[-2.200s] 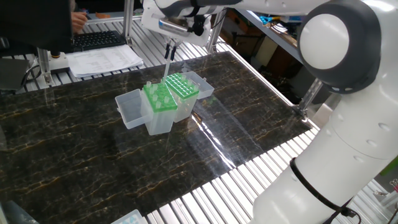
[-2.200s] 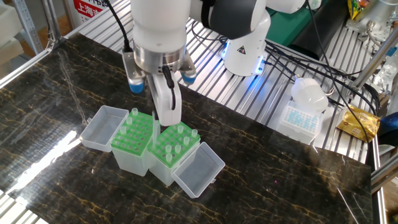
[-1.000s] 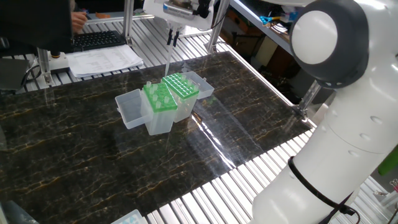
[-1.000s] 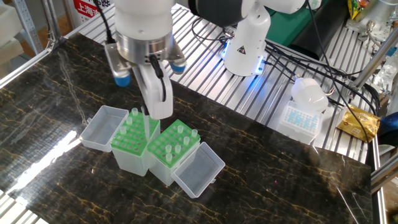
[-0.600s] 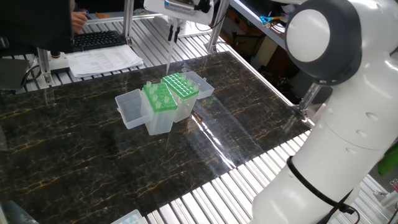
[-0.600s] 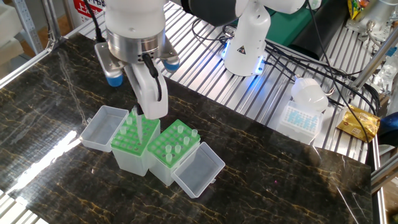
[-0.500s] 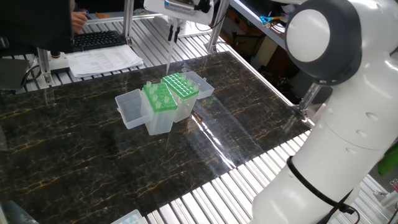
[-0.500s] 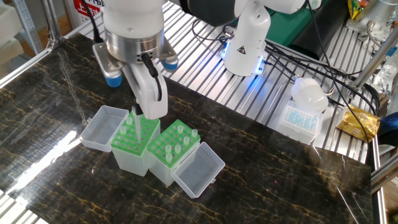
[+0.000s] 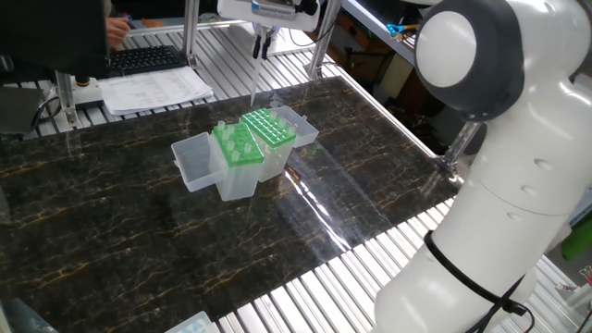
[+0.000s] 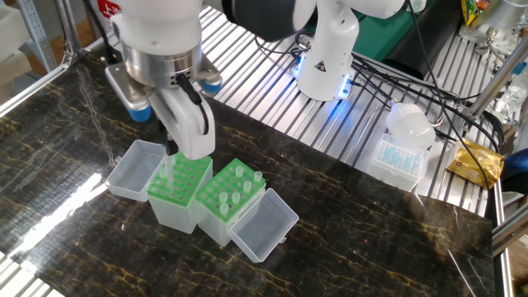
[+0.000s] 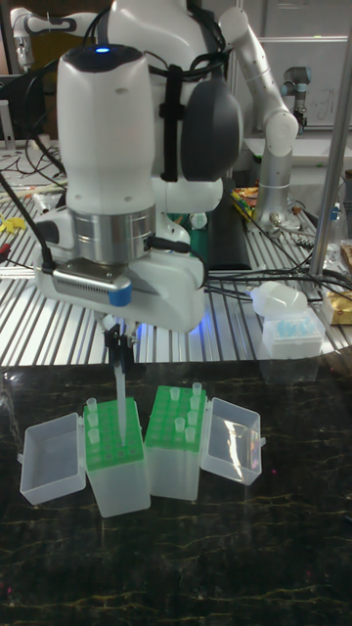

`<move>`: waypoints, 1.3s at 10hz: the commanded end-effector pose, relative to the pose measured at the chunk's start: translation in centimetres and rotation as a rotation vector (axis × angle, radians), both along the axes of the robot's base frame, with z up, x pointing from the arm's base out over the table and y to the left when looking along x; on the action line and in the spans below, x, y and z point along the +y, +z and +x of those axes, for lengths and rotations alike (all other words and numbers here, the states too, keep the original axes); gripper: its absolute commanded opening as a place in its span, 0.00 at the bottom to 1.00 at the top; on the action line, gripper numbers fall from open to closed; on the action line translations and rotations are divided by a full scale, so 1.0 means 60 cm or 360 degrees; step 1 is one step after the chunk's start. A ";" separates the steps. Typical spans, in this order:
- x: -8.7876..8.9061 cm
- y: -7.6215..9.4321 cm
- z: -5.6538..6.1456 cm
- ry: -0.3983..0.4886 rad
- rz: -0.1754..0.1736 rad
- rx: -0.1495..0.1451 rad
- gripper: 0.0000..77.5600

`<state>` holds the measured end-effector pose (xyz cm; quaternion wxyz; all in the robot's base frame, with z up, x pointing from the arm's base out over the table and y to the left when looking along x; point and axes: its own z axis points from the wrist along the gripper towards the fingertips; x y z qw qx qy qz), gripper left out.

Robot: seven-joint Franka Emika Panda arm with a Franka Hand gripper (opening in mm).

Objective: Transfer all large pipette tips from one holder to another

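My gripper [image 10: 176, 148] hangs over the left green-topped holder [image 10: 186, 183] and is shut on one clear large pipette tip [image 10: 168, 171]. The tip points straight down, its end above the middle of that holder. The same held tip [image 11: 120, 396] shows below the gripper [image 11: 117, 358] in the tall view. The right holder [image 10: 232, 195] stands against the left one and carries several tips [image 10: 240, 172]. Seen from the other side, the gripper [image 9: 263, 46] is high above both holders [image 9: 250, 141], with the tip [image 9: 254, 81] hanging thin beneath it.
Each holder has a clear lid lying open beside it, one on the left [image 10: 132, 169] and one on the right [image 10: 262, 224]. A white box of small blue tips [image 10: 400, 157] sits on the slatted bench. A keyboard [image 9: 148, 59] and papers [image 9: 157, 89] lie behind the table.
The gripper has carried the tip from above the right holder leftward to the left holder, and has kept sliding left over the last half second.
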<state>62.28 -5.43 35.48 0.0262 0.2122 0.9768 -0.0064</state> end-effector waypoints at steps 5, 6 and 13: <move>-0.030 -0.009 0.016 0.0095 -0.0010 -0.0023 0.02; -0.033 -0.011 0.017 0.0105 -0.0010 -0.0022 0.02; -0.062 -0.024 0.015 0.0190 -0.0003 -0.0004 0.02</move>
